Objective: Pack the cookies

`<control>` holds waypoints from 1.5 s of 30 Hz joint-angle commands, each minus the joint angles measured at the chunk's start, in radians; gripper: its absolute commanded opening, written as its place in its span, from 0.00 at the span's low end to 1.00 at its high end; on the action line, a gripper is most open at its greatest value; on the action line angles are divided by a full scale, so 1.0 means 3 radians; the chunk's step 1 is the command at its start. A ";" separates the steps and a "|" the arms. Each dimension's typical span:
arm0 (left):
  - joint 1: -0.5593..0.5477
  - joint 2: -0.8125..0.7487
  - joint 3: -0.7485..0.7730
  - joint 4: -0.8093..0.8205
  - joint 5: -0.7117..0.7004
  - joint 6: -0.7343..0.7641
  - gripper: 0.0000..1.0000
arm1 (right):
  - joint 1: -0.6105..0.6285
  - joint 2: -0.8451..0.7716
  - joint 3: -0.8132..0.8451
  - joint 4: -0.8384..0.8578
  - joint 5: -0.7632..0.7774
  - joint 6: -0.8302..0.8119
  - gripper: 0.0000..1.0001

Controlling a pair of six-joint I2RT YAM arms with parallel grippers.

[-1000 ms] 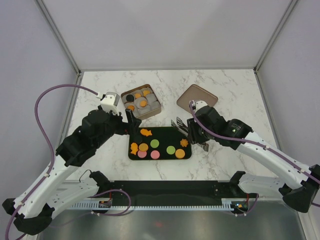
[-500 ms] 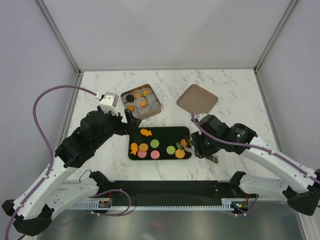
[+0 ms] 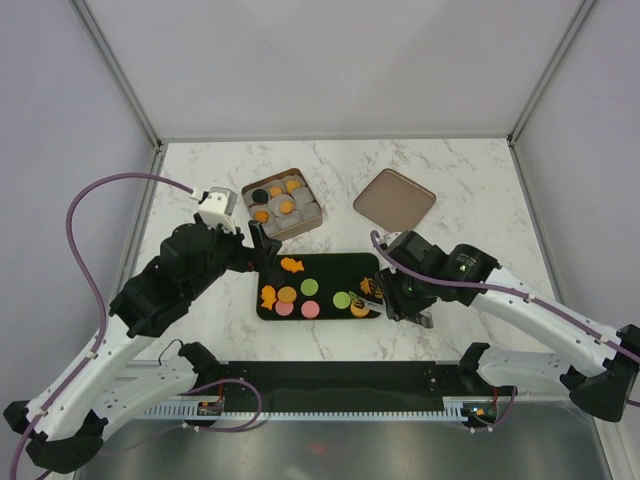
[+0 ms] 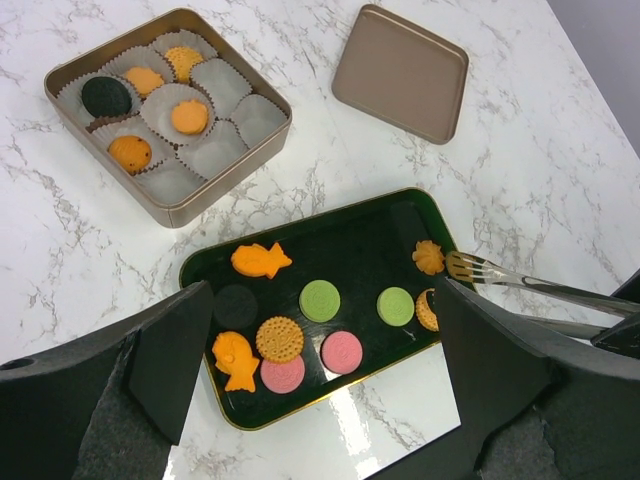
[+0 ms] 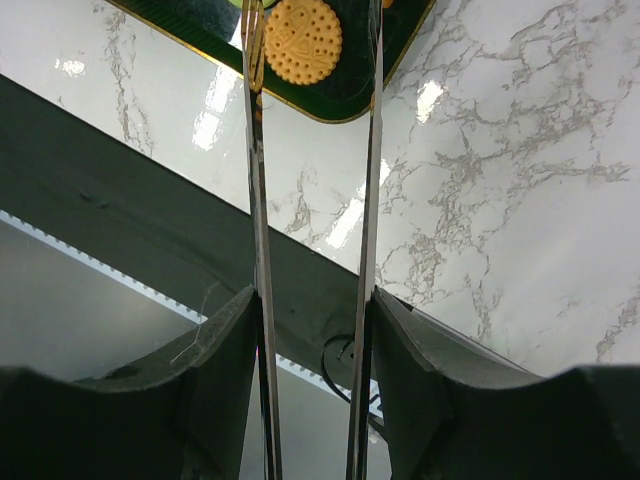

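Note:
The cookies (image 3: 300,295) lie on a black tray (image 3: 325,263): orange fish (image 4: 260,260), green (image 4: 320,300), pink (image 4: 342,352), black and round orange discs. A few more sit in paper cups in the brown tin (image 3: 310,216). My right gripper (image 3: 397,292) is part open, holding metal tongs (image 3: 368,290). In the right wrist view the tongs (image 5: 372,200) stand spread on either side of a round orange cookie (image 5: 303,40) at the tray's near right corner. My left gripper (image 3: 258,243) is open and empty above the tray's left end, as the left wrist view (image 4: 325,330) shows.
The tin (image 4: 240,170) stands behind the tray on the left, with several empty pale paper cups. Its brown lid (image 3: 394,195) lies flat at the back right, also in the left wrist view (image 4: 400,72). Marble table, white walls around.
My right arm has moved toward the table's near edge with the tongs, from beside the tray's right edge to the round orange cookie at its near right corner. The left arm has barely moved.

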 commanded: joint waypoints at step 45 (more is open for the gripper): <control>-0.0004 -0.0040 -0.0079 0.0121 -0.0028 0.0182 1.00 | 0.0183 0.0219 0.0180 0.0060 0.0153 -0.0017 0.36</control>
